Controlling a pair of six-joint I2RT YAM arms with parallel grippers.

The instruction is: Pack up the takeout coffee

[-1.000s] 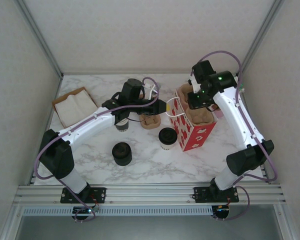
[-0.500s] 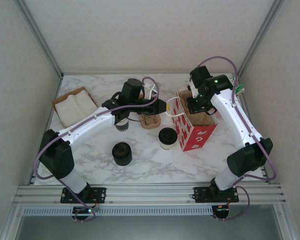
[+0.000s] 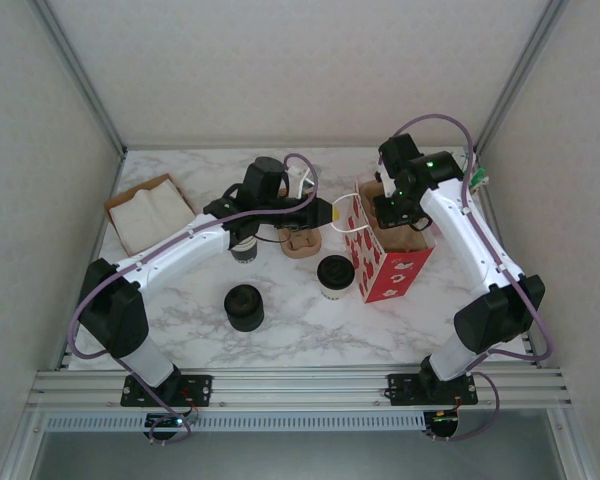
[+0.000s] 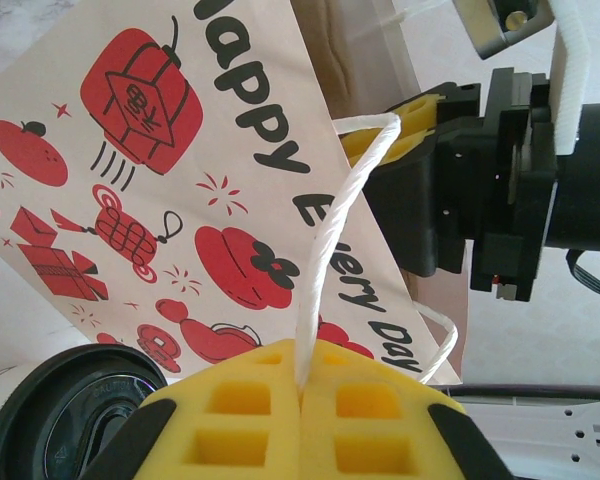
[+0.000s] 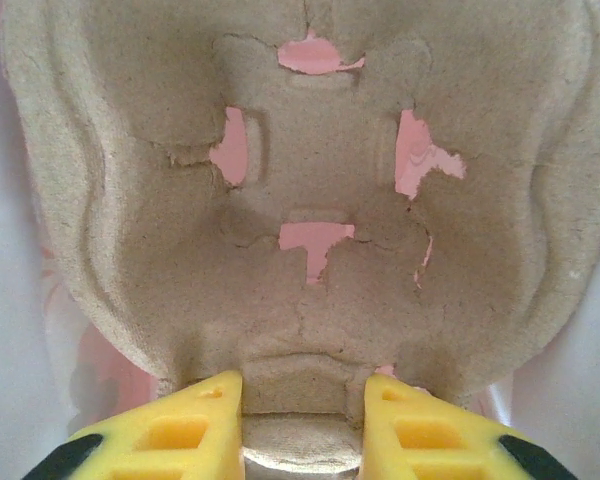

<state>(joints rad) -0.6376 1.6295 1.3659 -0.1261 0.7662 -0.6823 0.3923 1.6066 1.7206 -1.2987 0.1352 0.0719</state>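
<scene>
Honestly, the left end effector point(image 4: 302, 400) is clenched on the rope handle point(image 4: 332, 235) of the bag point(image 3: 388, 268), while the right end effector point(image 5: 302, 405) grasps the pulp carrier point(image 5: 310, 190) inside it. The takeout coffee point(image 3: 335, 273) stands mid-way across the surface point(image 3: 310, 325), just beside the bag; a hard tug could topple the bag onto it.

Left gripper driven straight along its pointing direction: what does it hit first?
Probably the printed side of the red-and-white bag, just beyond the rope handle the left gripper is pinching. Depth is unclear.
</scene>
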